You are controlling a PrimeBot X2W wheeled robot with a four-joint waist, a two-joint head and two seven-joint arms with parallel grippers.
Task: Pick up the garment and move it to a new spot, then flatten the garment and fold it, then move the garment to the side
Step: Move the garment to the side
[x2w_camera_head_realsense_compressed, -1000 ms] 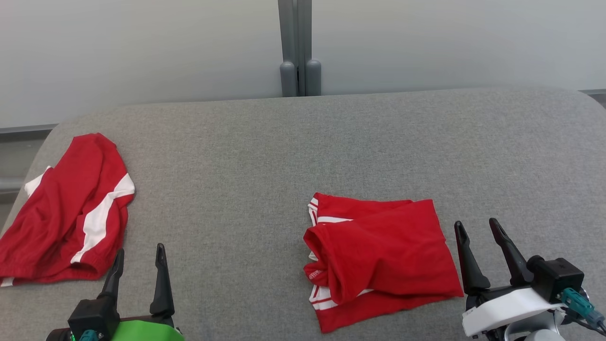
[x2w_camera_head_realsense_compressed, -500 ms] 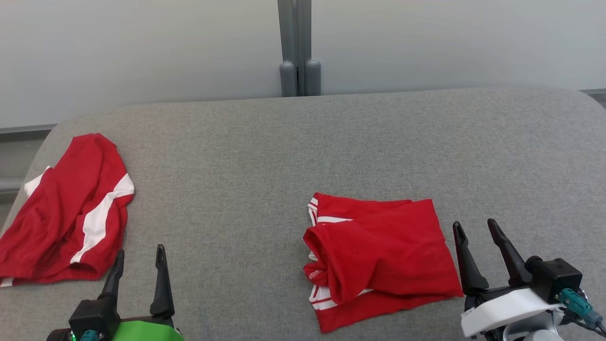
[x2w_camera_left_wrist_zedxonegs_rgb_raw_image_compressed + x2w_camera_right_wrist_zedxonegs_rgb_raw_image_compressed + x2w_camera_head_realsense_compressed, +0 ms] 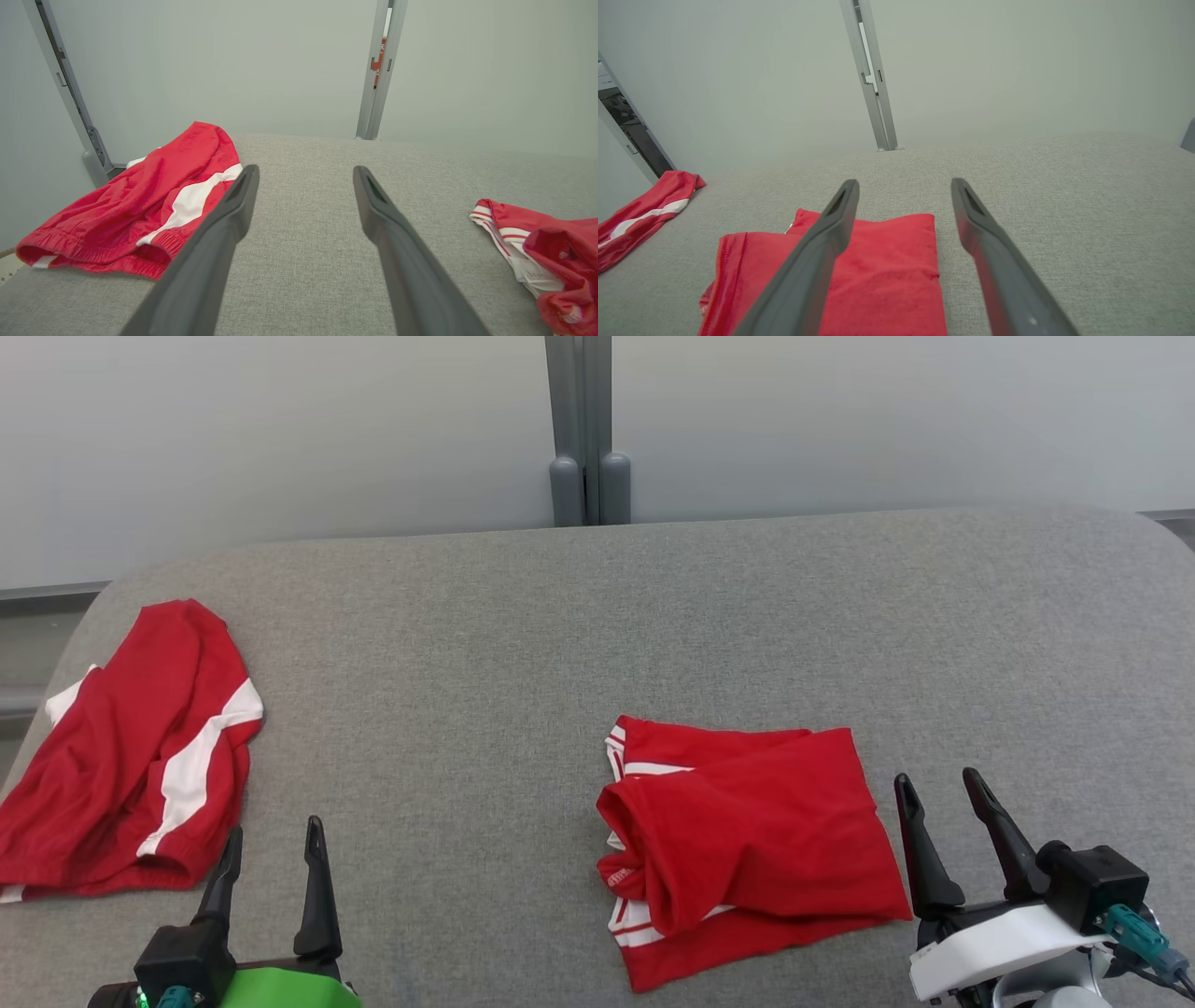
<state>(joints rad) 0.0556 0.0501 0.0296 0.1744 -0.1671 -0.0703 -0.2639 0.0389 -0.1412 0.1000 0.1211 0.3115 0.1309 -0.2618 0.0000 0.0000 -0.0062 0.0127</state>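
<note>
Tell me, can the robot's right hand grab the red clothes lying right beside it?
Probably yes. The right gripper is open and empty, just right of the nearer red garment, with bare grey cushion between them.

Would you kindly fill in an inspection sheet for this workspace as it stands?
Surface: grey fabric top, smooth.
Job's things: red shorts with white stripe, rumpled, far left; red garment with white trim, roughly folded, right of centre.
Clutter: nothing seen.
End effectors: left end effector open, empty, beside the shorts; right end effector open, empty, beside the folded garment.
Cables: teal connector at the right wrist.
Surroundings: pale wall, grey post behind.
</note>
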